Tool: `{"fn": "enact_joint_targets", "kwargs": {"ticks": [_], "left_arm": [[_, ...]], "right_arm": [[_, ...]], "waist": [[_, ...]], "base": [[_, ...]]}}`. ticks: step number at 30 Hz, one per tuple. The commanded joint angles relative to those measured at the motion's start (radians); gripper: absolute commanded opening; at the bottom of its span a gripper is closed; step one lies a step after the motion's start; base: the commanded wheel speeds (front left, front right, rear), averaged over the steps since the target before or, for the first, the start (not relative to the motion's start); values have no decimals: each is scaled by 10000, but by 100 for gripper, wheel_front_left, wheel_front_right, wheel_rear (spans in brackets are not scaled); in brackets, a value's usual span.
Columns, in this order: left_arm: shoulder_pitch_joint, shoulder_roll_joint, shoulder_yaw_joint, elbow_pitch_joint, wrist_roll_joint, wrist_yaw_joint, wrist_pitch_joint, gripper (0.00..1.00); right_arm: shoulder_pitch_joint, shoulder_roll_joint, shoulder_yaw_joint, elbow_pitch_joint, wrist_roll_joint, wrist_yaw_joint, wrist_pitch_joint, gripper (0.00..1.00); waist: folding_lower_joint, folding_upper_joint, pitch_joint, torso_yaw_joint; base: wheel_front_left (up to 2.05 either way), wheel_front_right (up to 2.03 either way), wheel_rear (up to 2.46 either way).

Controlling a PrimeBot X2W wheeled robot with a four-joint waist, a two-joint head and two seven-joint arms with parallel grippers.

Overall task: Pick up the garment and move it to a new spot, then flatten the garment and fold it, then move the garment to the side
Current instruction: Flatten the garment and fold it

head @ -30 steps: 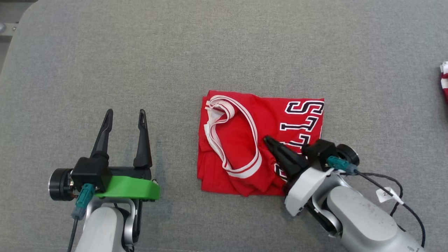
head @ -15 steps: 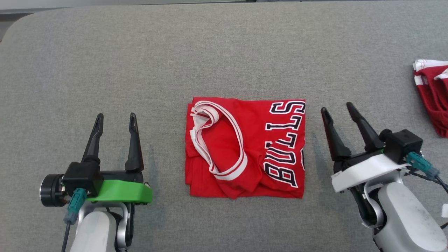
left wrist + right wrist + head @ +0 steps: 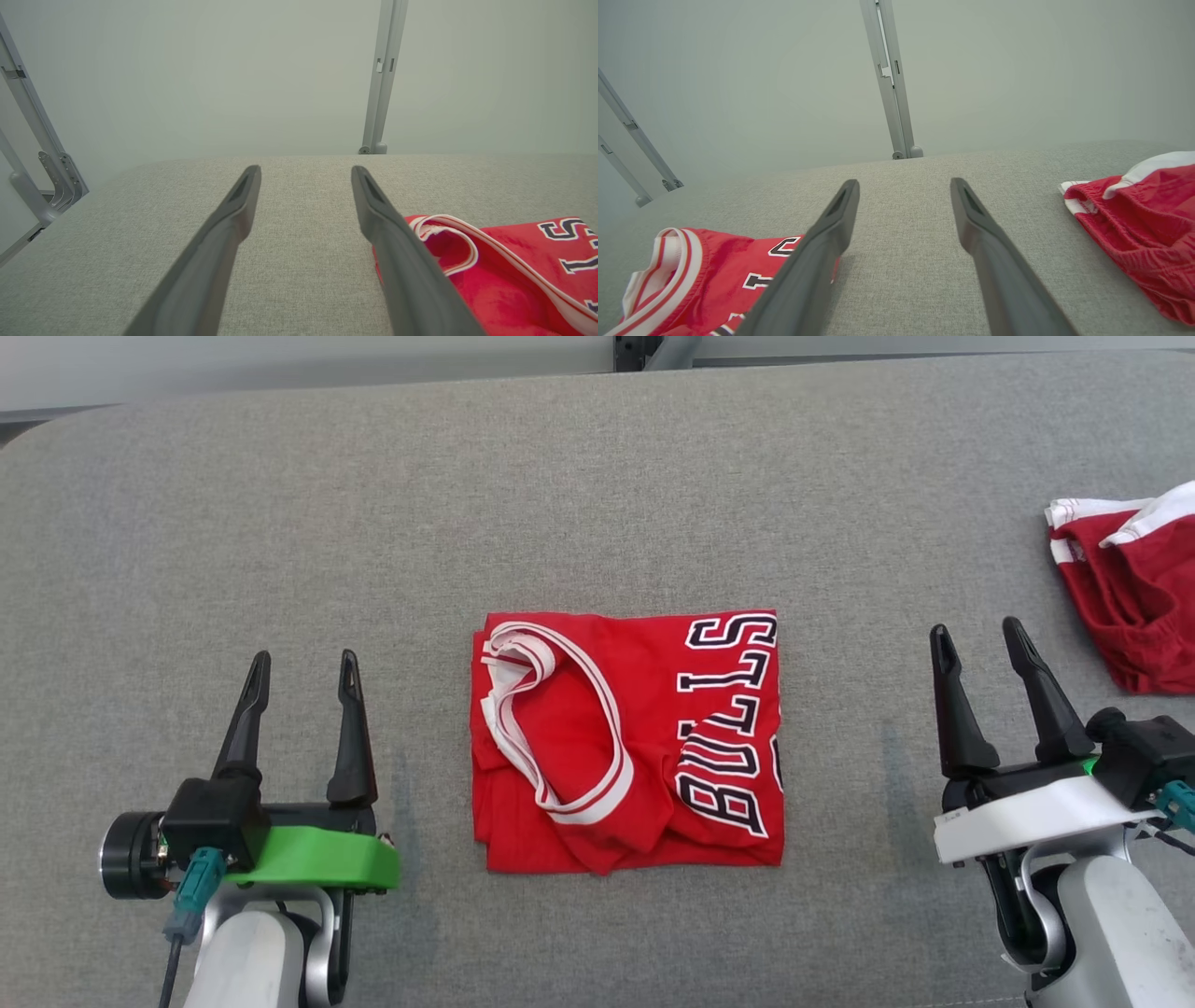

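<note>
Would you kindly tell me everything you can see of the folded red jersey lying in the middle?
The jersey is bright red, of smooth-looking fabric, with white-and-red striped trim around an opening and black, white-edged letters reading BULLS running sideways along its right part. It lies folded into a rough rectangle, slightly rumpled at the near edge, flat on the grey fabric surface, between the left pincer and right pincer, both open and clear of it.

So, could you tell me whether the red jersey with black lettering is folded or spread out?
Folded: the red jersey lies as a compact rectangle on the grey fabric surface, layered edges showing along its bottom.
</note>
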Motion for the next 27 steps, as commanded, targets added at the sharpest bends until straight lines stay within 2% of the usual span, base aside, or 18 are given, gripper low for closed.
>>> {"fn": "enact_joint_targets", "kwargs": {"ticks": [1,19,27], "left_arm": [[123,93,3,-14,-74,36,7,100],[1891,471,-58,-434,-379,125,665,100],[2377,595,-79,-711,-540,102,921,100]], "right_arm": [[184,9,-5,-30,-48,-2,-38,100],[2082,61,-131,-676,-299,-2,575,100],[2662,189,-409,-1115,-460,-2,906,100]], "waist": [[0,-1,-106,-12],[0,-1,-2078,-145],[0,-1,-2465,-68]], "base": [[0,0,0],[0,0,0],[0,0,0]]}}
